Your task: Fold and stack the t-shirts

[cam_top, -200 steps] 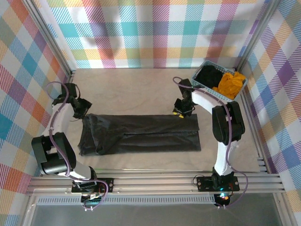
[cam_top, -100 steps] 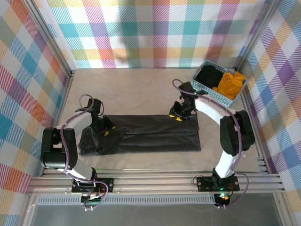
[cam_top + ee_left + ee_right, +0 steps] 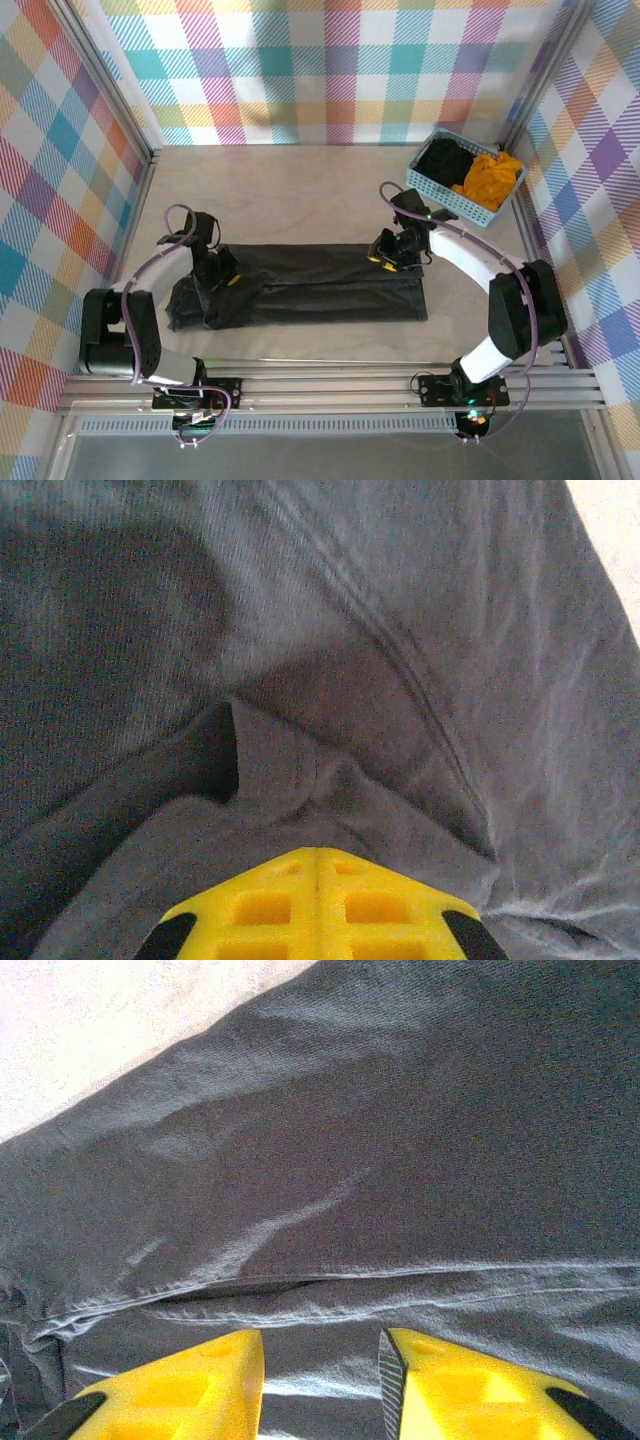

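Charcoal-grey t-shirt (image 3: 300, 285), folded strip, long axis left-to-right across table (image 3: 300, 190).

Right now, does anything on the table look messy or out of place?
Mostly tidy. The charcoal t-shirt lies folded in a long strip, but its left end is bunched and uneven where the left gripper pinches it. The right end lies flat and square.

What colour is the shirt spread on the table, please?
The shirt is dark charcoal grey, best seen in the top view.
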Motion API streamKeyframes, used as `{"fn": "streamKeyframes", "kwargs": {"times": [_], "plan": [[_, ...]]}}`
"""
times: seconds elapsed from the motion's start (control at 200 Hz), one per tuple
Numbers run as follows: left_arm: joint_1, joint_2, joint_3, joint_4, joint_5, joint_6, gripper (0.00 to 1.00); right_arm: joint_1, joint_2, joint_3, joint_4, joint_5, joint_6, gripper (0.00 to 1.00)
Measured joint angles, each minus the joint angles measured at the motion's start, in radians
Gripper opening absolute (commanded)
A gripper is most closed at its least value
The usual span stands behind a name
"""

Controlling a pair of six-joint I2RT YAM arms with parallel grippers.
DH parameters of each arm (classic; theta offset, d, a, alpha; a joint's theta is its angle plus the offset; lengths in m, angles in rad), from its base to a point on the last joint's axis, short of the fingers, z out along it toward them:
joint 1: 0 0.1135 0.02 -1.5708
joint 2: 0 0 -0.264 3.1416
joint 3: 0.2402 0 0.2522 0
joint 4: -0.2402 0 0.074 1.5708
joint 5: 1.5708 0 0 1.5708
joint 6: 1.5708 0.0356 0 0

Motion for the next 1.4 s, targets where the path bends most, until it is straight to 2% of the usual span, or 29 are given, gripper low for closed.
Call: {"fn": "streamKeyframes", "kwargs": {"times": [0.355, 0.475, 0.565, 0.67, 1.075, 1.4], "plan": [[-0.058, -0.218, -0.086, -0.072, -0.012, -0.282, 0.0, 0.0, 0.018, -0.019, 0.01, -0.012, 0.0, 0.37], [-0.064, -0.25, -0.088, -0.069, -0.035, -0.311, 0.21, 0.0, 0.053, -0.012, 0.01, -0.024, -0.008, 0.37], [-0.063, -0.237, -0.087, -0.06, -0.042, -0.285, 0.38, 0.0, 0.049, -0.016, 0.024, -0.036, -0.014, 0.4], [-0.062, -0.214, -0.087, -0.023, -0.05, -0.24, 0.46, 0.0, 0.018, -0.06, 0.091, -0.058, -0.021, 0.44], [-0.033, -0.143, -0.127, 0.094, -0.048, 0.003, 0.49, 0.0, -0.009, -0.108, 0.194, -0.107, 0.002, 0.47], [-0.027, -0.122, -0.183, 0.124, -0.049, 0.094, 0.45, 0.0, -0.016, -0.146, 0.208, -0.11, 0.032, 0.47]]}}
